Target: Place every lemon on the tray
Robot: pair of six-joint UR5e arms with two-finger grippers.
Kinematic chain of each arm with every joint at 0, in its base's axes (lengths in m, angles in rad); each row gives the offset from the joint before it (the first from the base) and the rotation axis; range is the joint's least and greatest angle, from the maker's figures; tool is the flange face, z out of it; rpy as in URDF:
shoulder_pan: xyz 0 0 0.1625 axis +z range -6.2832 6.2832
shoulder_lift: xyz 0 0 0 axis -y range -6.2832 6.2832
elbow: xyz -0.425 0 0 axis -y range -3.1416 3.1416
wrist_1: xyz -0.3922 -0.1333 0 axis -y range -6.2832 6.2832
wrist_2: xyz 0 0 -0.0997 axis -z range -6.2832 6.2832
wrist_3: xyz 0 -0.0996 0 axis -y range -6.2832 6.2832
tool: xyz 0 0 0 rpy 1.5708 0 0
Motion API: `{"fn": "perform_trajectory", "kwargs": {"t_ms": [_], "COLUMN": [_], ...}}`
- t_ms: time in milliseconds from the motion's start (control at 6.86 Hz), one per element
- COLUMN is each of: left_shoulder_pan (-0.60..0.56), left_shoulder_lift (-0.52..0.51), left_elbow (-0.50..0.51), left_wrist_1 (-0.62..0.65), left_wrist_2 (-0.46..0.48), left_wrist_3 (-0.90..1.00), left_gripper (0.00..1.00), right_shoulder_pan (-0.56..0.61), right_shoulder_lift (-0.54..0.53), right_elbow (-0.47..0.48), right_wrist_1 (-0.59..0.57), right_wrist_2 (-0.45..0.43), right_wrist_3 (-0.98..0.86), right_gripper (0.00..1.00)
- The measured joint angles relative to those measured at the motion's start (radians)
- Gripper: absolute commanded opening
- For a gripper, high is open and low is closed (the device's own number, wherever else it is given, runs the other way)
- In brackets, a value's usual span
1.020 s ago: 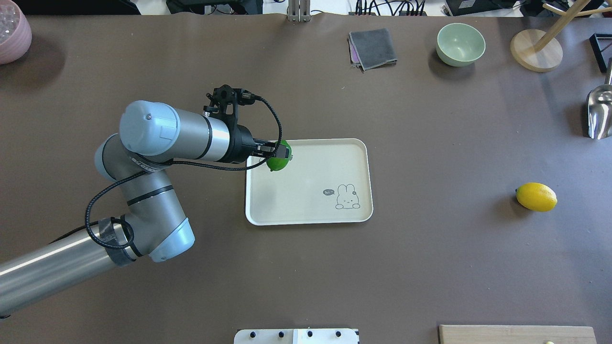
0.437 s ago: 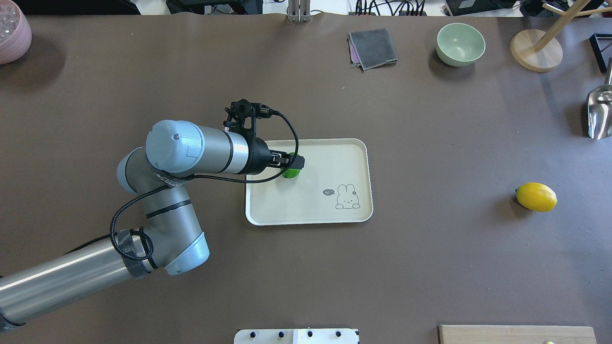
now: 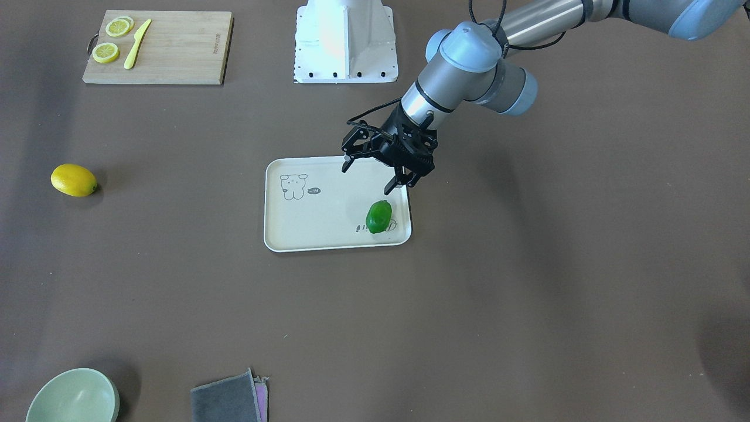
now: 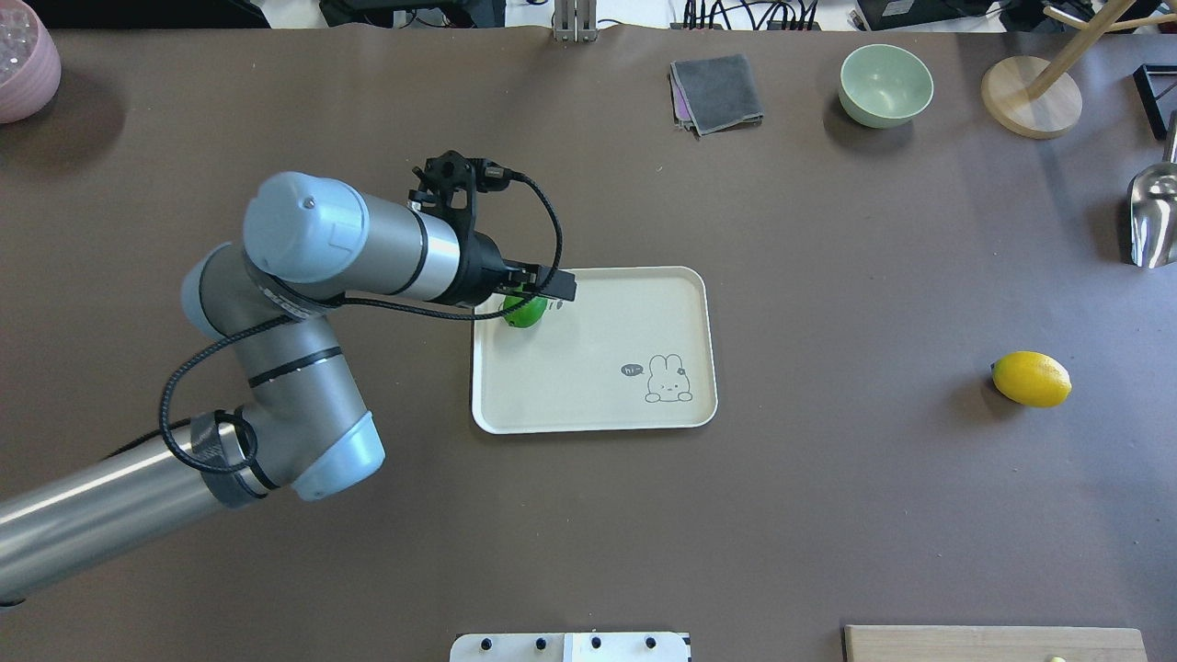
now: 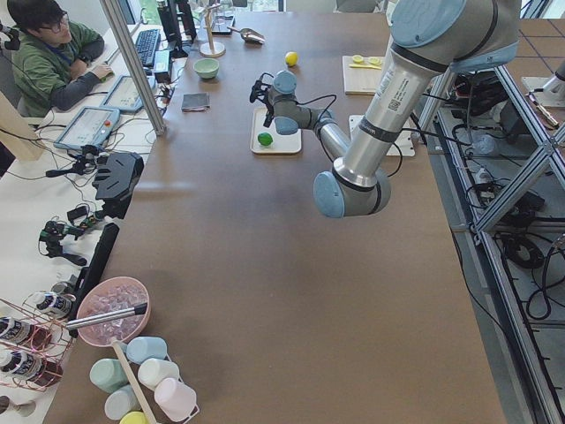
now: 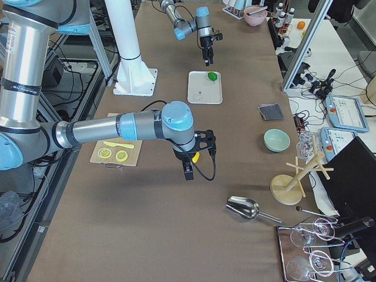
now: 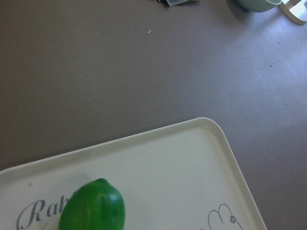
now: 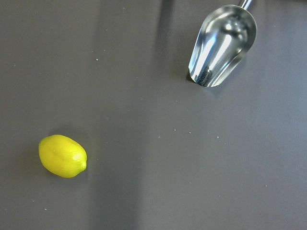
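Note:
The green lemon [image 3: 379,216] lies on the cream tray [image 3: 328,211], near the corner with the script print. It also shows in the left wrist view [image 7: 93,206] and partly under the gripper from overhead [image 4: 524,313]. My left gripper [image 3: 368,177] is open and empty, above the tray [image 4: 598,386] and apart from the green lemon. The yellow lemon [image 4: 1032,379] lies on the bare table far to the right, and also shows in the right wrist view [image 8: 62,156]. My right gripper [image 6: 188,169] hangs over that lemon; I cannot tell whether it is open or shut.
A metal scoop [image 4: 1154,221] lies beyond the yellow lemon. A green bowl [image 4: 885,85], a grey cloth [image 4: 717,92] and a wooden stand [image 4: 1030,97] sit at the far edge. A cutting board [image 3: 155,47] with lemon slices stands near the robot's base.
My left gripper carried the green lemon down onto the tray, let it go and opened. It has risen a little. The yellow lemon has not moved.

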Motion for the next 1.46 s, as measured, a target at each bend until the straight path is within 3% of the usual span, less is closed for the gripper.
{"fn": "perform_trajectory", "kwargs": {"t_ms": [291, 728, 1020, 1311, 1457], "left_shoulder_pan": [-0.163, -0.419, -0.552, -0.599, -0.603], "left_shoulder_lift": [0.114, 0.418, 0.556, 0.601, 0.606], "left_elbow": [-0.106, -0.206, -0.201, -0.196, -0.195], "left_wrist_1": [0.080, 0.098, 0.099, 0.102, 0.102], "left_wrist_2": [-0.188, -0.334, -0.375, -0.381, -0.382], "left_wrist_3": [0.086, 0.435, 0.709, 0.819, 0.830], "left_gripper": [0.99, 0.99, 0.99, 0.99, 0.99], "right_shoulder_pan": [0.000, -0.052, -0.169, -0.324, -0.400], "right_shoulder_lift": [0.001, -0.003, -0.013, -0.010, -0.010], "right_elbow": [0.015, 0.051, 0.049, 0.046, 0.045], "right_wrist_1": [0.001, 0.069, 0.210, 0.304, 0.363], "right_wrist_2": [0.043, 0.064, -0.002, -0.140, -0.201], "right_wrist_3": [0.060, 0.236, 0.415, 0.475, 0.454], "right_gripper": [1.00, 1.00, 1.00, 0.90, 0.98]}}
